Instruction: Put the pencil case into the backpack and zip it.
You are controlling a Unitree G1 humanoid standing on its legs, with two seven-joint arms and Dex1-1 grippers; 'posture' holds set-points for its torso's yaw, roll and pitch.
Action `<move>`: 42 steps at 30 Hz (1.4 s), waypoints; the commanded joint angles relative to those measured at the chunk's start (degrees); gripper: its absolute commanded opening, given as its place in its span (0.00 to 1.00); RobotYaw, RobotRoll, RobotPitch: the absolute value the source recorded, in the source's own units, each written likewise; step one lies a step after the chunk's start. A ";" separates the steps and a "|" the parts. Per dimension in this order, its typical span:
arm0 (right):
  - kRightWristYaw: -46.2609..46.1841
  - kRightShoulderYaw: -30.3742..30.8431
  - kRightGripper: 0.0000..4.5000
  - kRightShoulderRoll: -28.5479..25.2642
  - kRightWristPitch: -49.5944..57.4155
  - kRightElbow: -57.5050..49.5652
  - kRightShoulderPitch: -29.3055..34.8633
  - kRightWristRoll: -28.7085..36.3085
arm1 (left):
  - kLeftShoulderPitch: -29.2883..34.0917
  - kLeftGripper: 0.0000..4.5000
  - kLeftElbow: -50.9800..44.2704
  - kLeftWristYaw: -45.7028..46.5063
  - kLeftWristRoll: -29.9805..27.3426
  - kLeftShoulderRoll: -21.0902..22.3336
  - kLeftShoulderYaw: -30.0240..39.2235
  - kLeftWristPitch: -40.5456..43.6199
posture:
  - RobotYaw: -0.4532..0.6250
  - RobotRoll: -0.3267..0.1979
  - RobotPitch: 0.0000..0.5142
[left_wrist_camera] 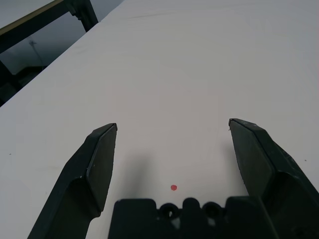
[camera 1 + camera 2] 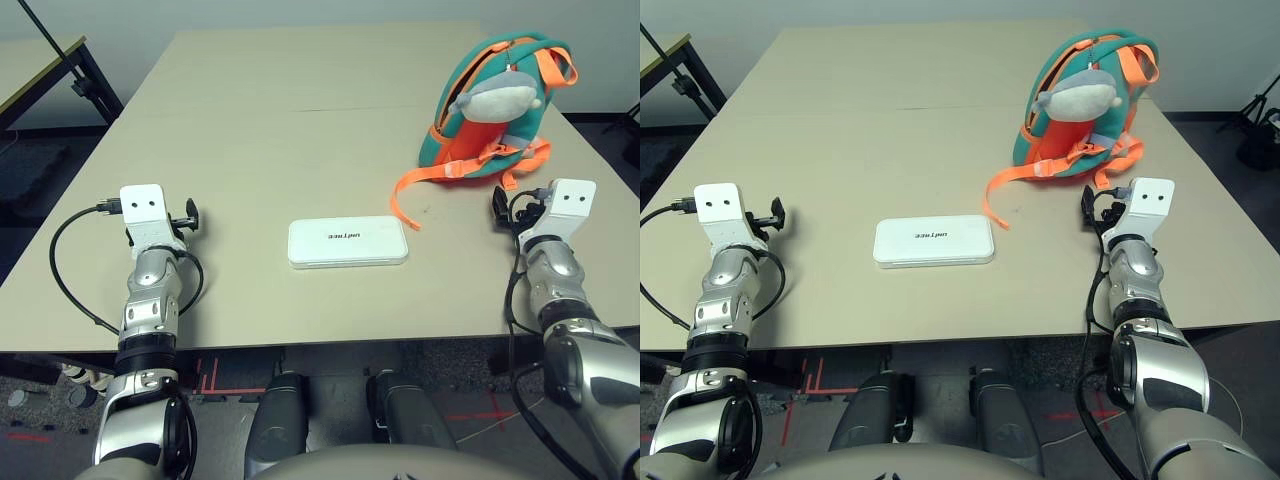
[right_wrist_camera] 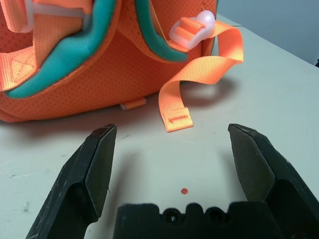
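The white pencil case (image 2: 347,242) lies flat near the table's front edge, midway between my arms, with small dark lettering on top. The teal and orange backpack (image 2: 497,105) stands at the right rear, a grey plush shark (image 2: 500,98) on its front and orange straps (image 2: 410,190) trailing on the table. My left gripper (image 1: 172,132) is open over bare tabletop, well left of the case. My right gripper (image 3: 172,132) is open too, just short of the backpack's orange base (image 3: 99,69), with nothing between its fingers.
The beige table (image 2: 260,120) reaches far back behind the case. A second table with a black frame (image 2: 60,65) stands off to the left. A loose strap end (image 3: 177,119) lies on the table in front of my right gripper.
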 commanded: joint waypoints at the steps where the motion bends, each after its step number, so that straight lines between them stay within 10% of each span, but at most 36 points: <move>1: -0.06 -0.23 0.99 0.14 0.50 -1.23 1.01 0.32 | 0.83 1.00 -0.53 -0.20 -0.13 -0.02 0.32 0.66 | 0.40 0.62 0.20; 15: 19.04 3.82 0.96 -4.75 16.84 -32.90 13.17 5.50 | -1.95 1.00 -3.73 -18.31 -13.75 4.59 3.66 8.56 | 0.35 0.62 0.15; 27: 32.21 18.95 0.02 -11.06 40.68 -59.40 17.01 3.56 | -7.16 1.00 -8.01 -36.70 -33.08 10.86 4.23 38.90 | 0.34 0.62 0.19; 42: 36.23 27.12 0.01 -8.88 37.60 -55.75 10.79 -3.48 | -14.73 1.00 -1.36 -56.05 -37.89 15.52 -6.82 60.08 | 0.34 0.62 0.16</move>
